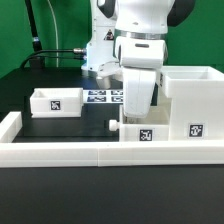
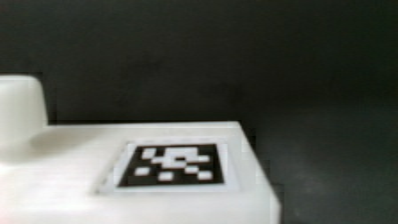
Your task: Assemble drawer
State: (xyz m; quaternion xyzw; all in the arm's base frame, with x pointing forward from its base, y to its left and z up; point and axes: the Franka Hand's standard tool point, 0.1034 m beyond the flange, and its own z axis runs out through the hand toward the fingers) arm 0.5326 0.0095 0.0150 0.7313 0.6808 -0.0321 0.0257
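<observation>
The large white drawer box (image 1: 188,100) stands at the exterior view's right, with tags on its front face. A smaller white box-shaped part (image 1: 55,101) with a tag stands at the left. My gripper (image 1: 135,118) hangs low right next to the large box's left end, above a low white tagged piece (image 1: 147,133). Its fingertips are hidden there, and I cannot tell whether they hold anything. The wrist view is mostly black table, with a flat white tagged part (image 2: 175,165) very close below at the lower left and a white upright piece (image 2: 18,110) beside it. No fingers show clearly in that view.
A white rail (image 1: 100,153) runs along the front and turns back at the left (image 1: 10,125). The marker board (image 1: 104,97) lies on the black table behind my gripper. Cables and the arm's base stand at the back.
</observation>
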